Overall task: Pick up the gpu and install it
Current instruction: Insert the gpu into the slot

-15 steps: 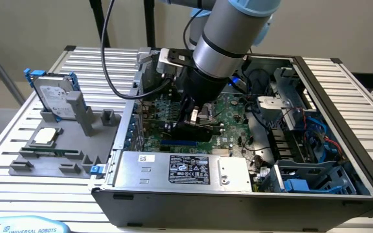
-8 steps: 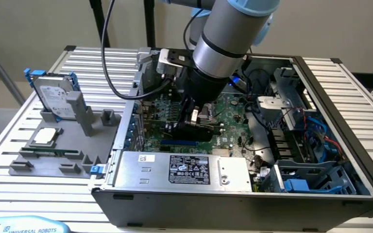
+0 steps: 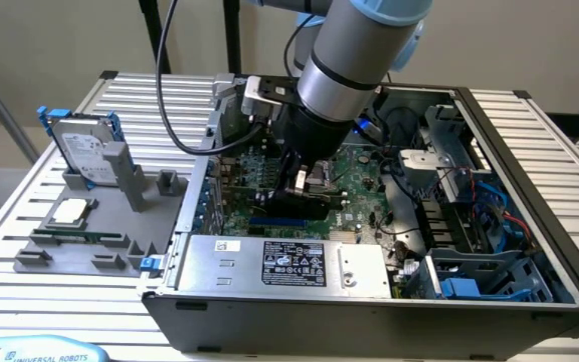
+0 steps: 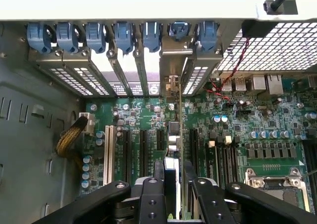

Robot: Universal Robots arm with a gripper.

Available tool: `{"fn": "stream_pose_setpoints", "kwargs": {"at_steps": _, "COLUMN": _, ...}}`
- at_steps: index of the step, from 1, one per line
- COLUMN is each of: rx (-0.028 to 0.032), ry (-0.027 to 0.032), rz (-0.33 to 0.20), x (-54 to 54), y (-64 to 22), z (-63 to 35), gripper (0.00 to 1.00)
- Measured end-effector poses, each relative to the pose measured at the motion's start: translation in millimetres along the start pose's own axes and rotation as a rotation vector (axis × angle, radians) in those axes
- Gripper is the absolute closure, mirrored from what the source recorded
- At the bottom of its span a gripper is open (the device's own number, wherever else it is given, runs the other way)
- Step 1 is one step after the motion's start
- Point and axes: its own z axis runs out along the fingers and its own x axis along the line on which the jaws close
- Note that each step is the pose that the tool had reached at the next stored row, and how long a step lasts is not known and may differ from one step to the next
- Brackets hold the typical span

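The black two-fingered gripper (image 4: pixel 173 173) is closed partway on the gpu (image 4: pixel 174 131), a thin green circuit card with a silver metal end bracket. In the wrist view one of the fingers (image 4: pixel 159 177) sits on each side of the card's top edge. The card stands upright and edge-on over the green motherboard (image 4: pixel 277 110), between the long black expansion slots (image 4: pixel 143 149). Its bracket reaches up to the row of slot openings in the rear wall, under the blue plastic retaining clips (image 4: pixel 94 35). Whether its lower edge is already down in a slot is hard to tell, since the gripper covers that part.

In the exterior view the grey and silver arm reaches down into the open dark grey computer case (image 3: pixel 370 320), which lies on its side on the slatted metal table (image 3: pixel 571 151). The gripper (image 3: pixel 304 188) is low over the middle of the board, behind the silver power supply box (image 3: pixel 289 264). On the table at the exterior view's left, right beside the case, a grey plastic holder (image 3: pixel 68 253) carries a silver hard drive with blue side rails (image 3: pixel 81 151), standing upright.
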Motion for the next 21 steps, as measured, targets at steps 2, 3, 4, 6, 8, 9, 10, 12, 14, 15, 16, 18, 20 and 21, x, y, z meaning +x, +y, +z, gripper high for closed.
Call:
{"fn": "stream_pose_setpoints", "kwargs": {"at_steps": 2, "rx": 0.0011, "ry": -0.0001, "rz": 0.0, "x": -0.1, "y": 0.3, "z": 0.4, "gripper": 0.74}}
{"fn": "stream_pose_setpoints", "kwargs": {"at_steps": 3, "rx": 0.0021, "ry": -0.0001, "rz": 0.0, "x": 0.0, "y": 0.5, "z": 0.7, "gripper": 0.74}}
{"fn": "stream_pose_setpoints", "kwargs": {"at_steps": 4, "rx": 0.003, "ry": -0.0003, "rz": 0.0, "x": 0.0, "y": 0.7, "z": 1.1, "gripper": 0.74}}
{"fn": "stream_pose_setpoints", "kwargs": {"at_steps": 6, "rx": 0.0034, "ry": -0.0003, "rz": 0.0, "x": -0.1, "y": 0.9, "z": 1.8, "gripper": 0.74}}
{"fn": "stream_pose_setpoints", "kwargs": {"at_steps": 8, "rx": 0.0034, "ry": -0.0001, "rz": 0.0, "x": -0.3, "y": 0.8, "z": 2.4, "gripper": 0.74}}
{"fn": "stream_pose_setpoints", "kwargs": {"at_steps": 9, "rx": 0.0034, "ry": -0.0002, "rz": 0.0, "x": -0.6, "y": 0.9, "z": 2.7, "gripper": 0.74}}
{"fn": "stream_pose_setpoints", "kwargs": {"at_steps": 10, "rx": 0.0035, "ry": -0.0003, "rz": 0.0, "x": -0.9, "y": 0.9, "z": 3.0, "gripper": 0.74}}
{"fn": "stream_pose_setpoints", "kwargs": {"at_steps": 12, "rx": 0.0034, "ry": -0.0002, "rz": 0.0, "x": -1.8, "y": 1.1, "z": 3.6, "gripper": 0.74}}
{"fn": "stream_pose_setpoints", "kwargs": {"at_steps": 14, "rx": 0.0034, "ry": -0.0002, "rz": 0.0, "x": -2.7, "y": 1.3, "z": 4.5, "gripper": 0.74}}
{"fn": "stream_pose_setpoints", "kwargs": {"at_steps": 15, "rx": 0.0035, "ry": -0.0002, "rz": 0.0, "x": -3.2, "y": 1.4, "z": 5.0, "gripper": 0.74}}
{"fn": "stream_pose_setpoints", "kwargs": {"at_steps": 16, "rx": 0.0038, "ry": 0.0, "rz": -0.001, "x": -3.8, "y": 1.5, "z": 5.6, "gripper": 0.74}}
{"fn": "stream_pose_setpoints", "kwargs": {"at_steps": 18, "rx": 0.0045, "ry": 0.0009, "rz": -0.004, "x": -4.4, "y": 1.6, "z": 6.7, "gripper": 0.74}}
{"fn": "stream_pose_setpoints", "kwargs": {"at_steps": 20, "rx": 0.0056, "ry": 0.0011, "rz": -0.005, "x": -4.7, "y": 1.9, "z": 8.0, "gripper": 0.74}}
{"fn": "stream_pose_setpoints", "kwargs": {"at_steps": 21, "rx": 0.0058, "ry": 0.0014, "rz": -0.006, "x": -4.7, "y": 2.2, "z": 8.6, "gripper": 0.74}}
